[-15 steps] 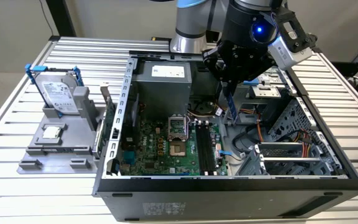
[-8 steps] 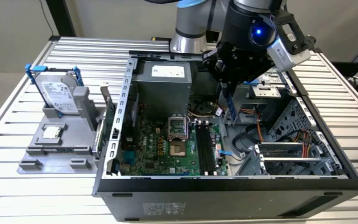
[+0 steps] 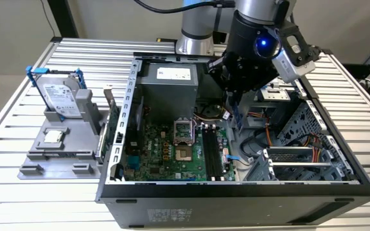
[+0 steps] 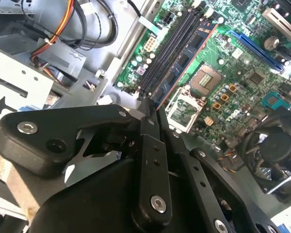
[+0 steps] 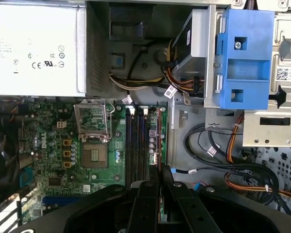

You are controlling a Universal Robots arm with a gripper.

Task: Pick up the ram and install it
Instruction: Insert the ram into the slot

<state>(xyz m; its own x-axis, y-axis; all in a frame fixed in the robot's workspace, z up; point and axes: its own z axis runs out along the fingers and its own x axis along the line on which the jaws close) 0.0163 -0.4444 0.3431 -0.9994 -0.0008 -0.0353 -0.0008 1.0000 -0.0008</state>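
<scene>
The gripper [image 4: 151, 104] is closed to a thin slit, and its matte black, screw-studded fingers [image 4: 153, 155] pinch the ram [image 4: 185, 62]. The ram is a thin, flat, narrow stick: a bluish board with square black chips along its face and an orange-gold strip down one long edge. It stands on edge. Its long axis runs parallel to the long black slots [image 5: 136, 145], and the part that shows reaches from the fingertips toward the slot ends nearest the power supply [image 5: 34, 48]. It appears raised above the slots and is not seated in any of them.

The slots sit on a green motherboard [image 5: 53, 155] dotted with small round capacitors and orange-brown square parts. Beside the slots is a metal-framed processor socket [image 5: 94, 155]. The motherboard lies flat in the bottom of an open computer case [image 3: 236, 207] of dark and bare sheet steel. The case also holds:
- the boxy silver power supply
- a round black fan [image 4: 274, 145]
- loose bundles of black, orange and yellow cables [image 5: 242, 179]
- a metal drive cage carrying a blue plastic bracket [image 5: 247, 58]

The case rests on a desk [image 3: 18, 202] of ribbed aluminium slats. At the exterior view's left of the case, a grey moulded fixture [image 3: 56, 154] on the desk props up a silver hard drive [image 3: 59, 98] in a blue frame.
</scene>
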